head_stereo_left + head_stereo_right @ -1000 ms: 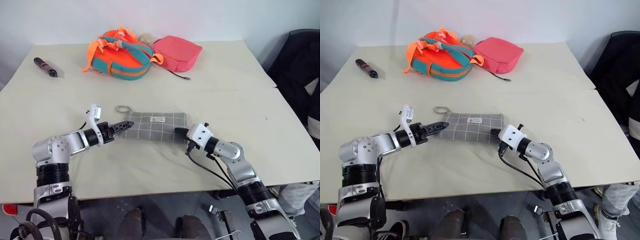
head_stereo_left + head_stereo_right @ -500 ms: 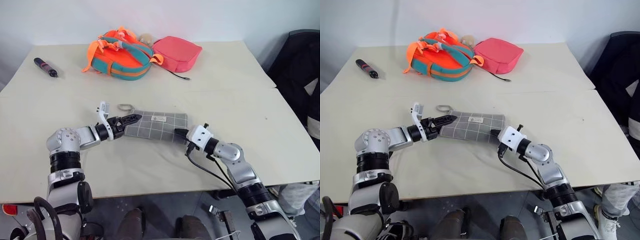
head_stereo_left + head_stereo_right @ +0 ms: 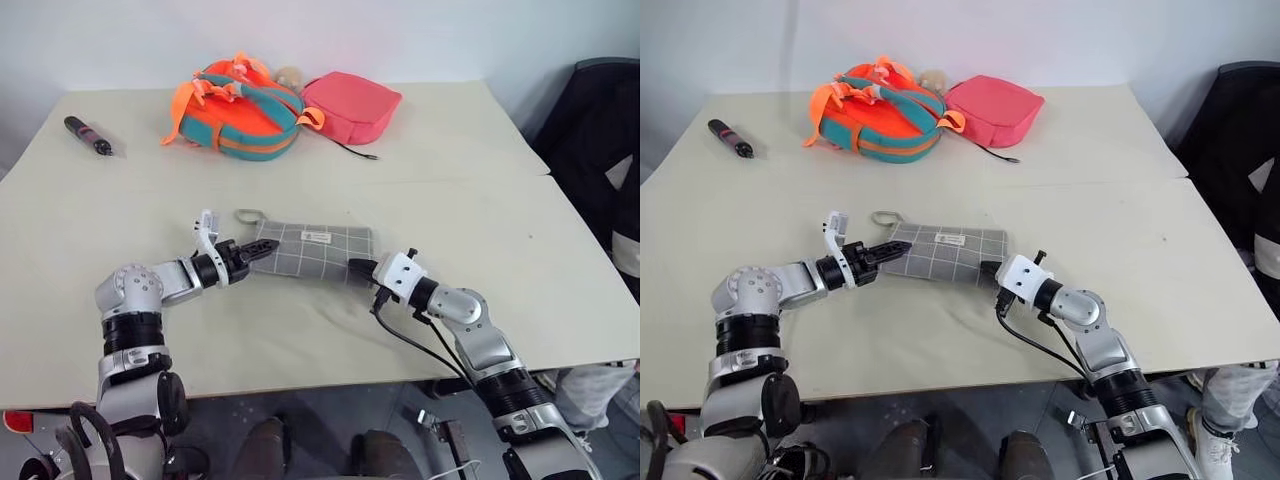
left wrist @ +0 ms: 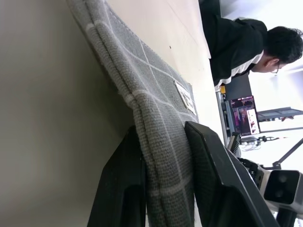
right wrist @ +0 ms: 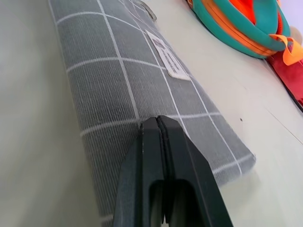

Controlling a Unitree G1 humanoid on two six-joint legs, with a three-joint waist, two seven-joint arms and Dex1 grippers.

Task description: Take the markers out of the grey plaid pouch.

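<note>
Your left tool (image 3: 262, 247) pinches the ring-end edge of the soft, floppy grey plaid pouch (image 3: 312, 254) lying mid-counter (image 3: 480, 200), the closed right tool (image 3: 990, 266) presses its far end, so grip seams, not slack cloth.

The left tool (image 3: 262, 247), a second ago spread open just short of the flat grey plaid fabric pouch (image 3: 315, 255), has narrowed its black fingers (image 4: 208, 189) onto the pouch's nine-o'clock end.
</note>
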